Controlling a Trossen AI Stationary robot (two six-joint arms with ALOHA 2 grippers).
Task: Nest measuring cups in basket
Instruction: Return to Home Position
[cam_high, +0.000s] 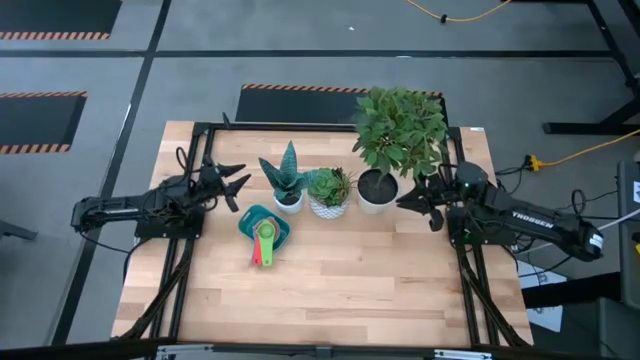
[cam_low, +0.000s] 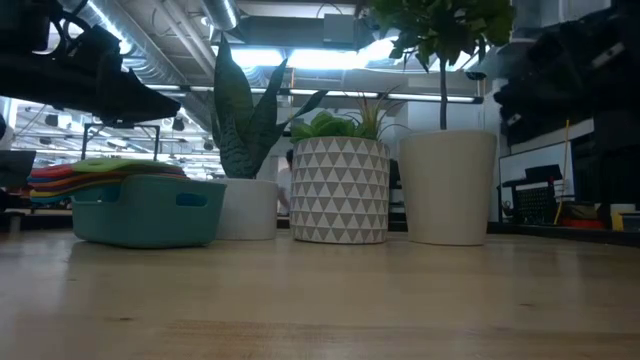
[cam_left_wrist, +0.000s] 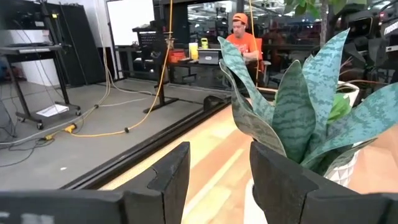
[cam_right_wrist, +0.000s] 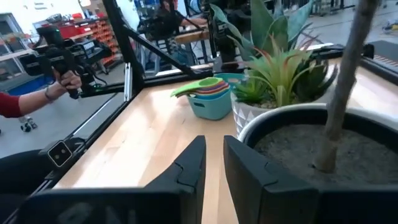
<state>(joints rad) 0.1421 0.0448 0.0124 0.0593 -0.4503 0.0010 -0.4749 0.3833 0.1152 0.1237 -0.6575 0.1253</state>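
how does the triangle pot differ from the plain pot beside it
The triangle pot has a grey triangle pattern; the plain pot is bare white. The triangle pot is shorter, with a low spiky plant; the plain pot holds a tall leafy one. Both stand upright.

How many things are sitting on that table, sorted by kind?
Potted plants: 3 (snake plant, succulent in patterned pot, leafy bush)
Teal basket: 1
Stack of measuring cups in it: 1 (single cups too nested to count)
Total: 5
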